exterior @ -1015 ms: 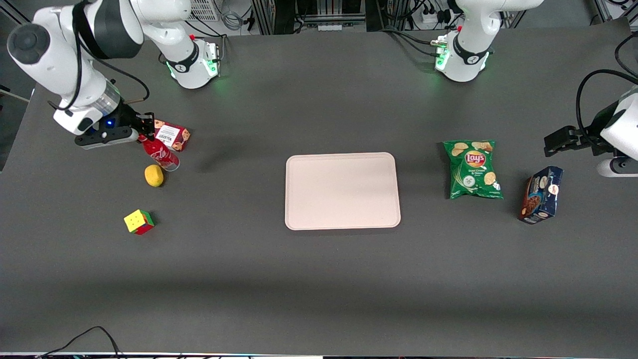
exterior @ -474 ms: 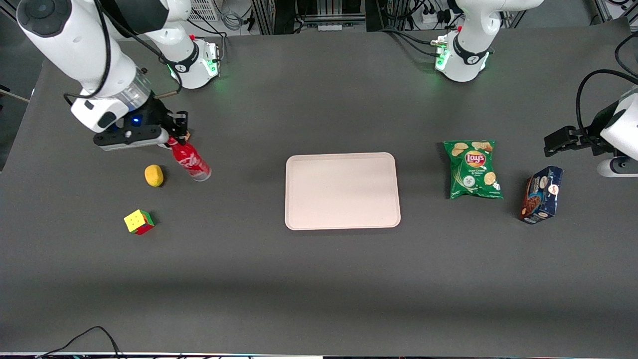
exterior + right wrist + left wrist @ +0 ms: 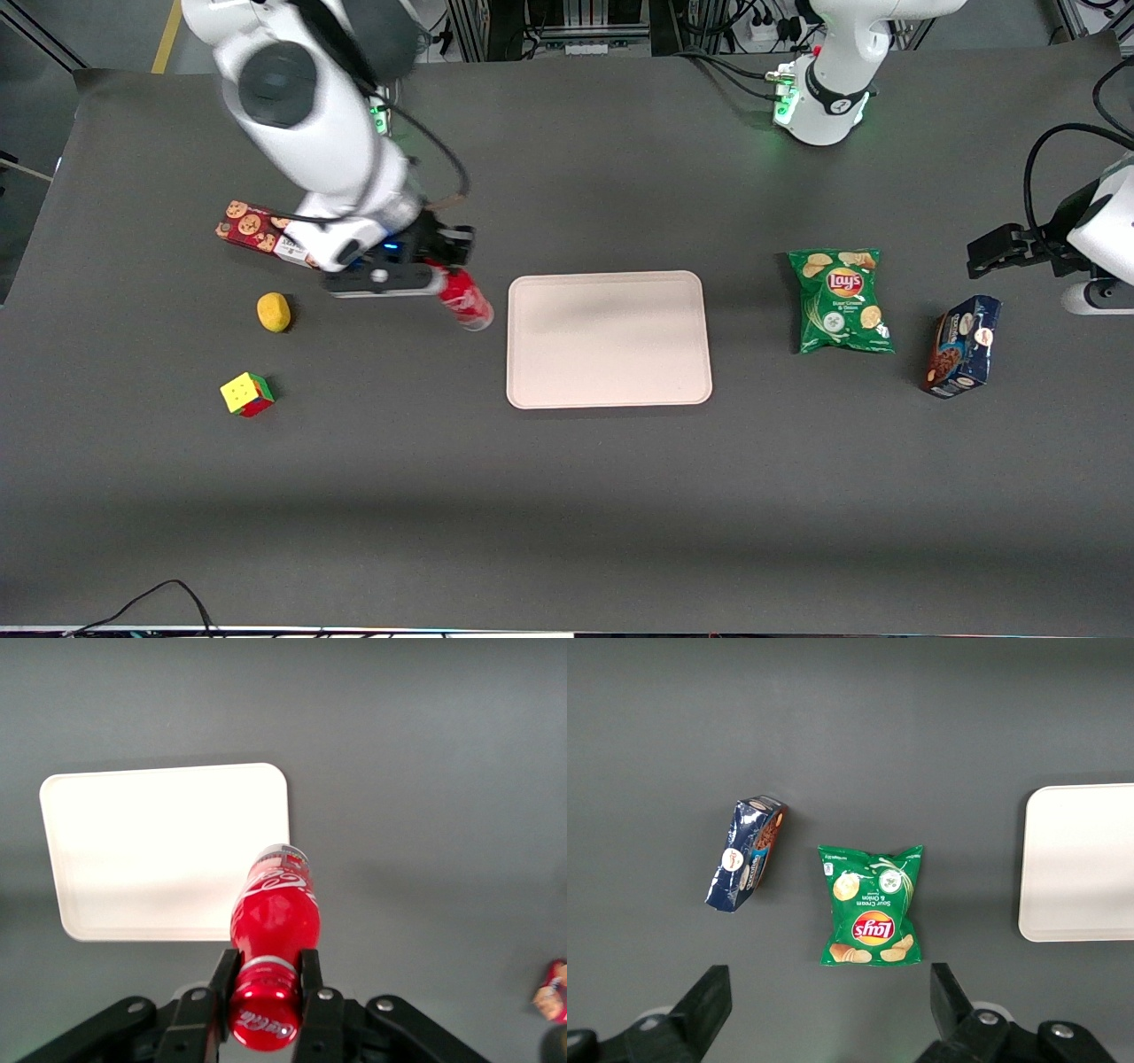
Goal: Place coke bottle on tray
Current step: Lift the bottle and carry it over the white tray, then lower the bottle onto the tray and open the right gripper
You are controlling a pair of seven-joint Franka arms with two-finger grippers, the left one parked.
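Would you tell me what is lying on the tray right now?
Nothing is on the tray; its whole surface shows bare in the front view. The end effector, shut on the coke bottle, hangs beside the tray's edge toward the working arm's end.

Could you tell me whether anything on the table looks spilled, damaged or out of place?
Nothing stands out. The gripper holds the coke bottle by its neck, capped and hanging beside the tray, not yet over it. The chips bag looks intact.

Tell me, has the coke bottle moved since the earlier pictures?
Yes. Held in the gripper, the coke bottle has travelled away from the lemon and now hangs just beside the tray.
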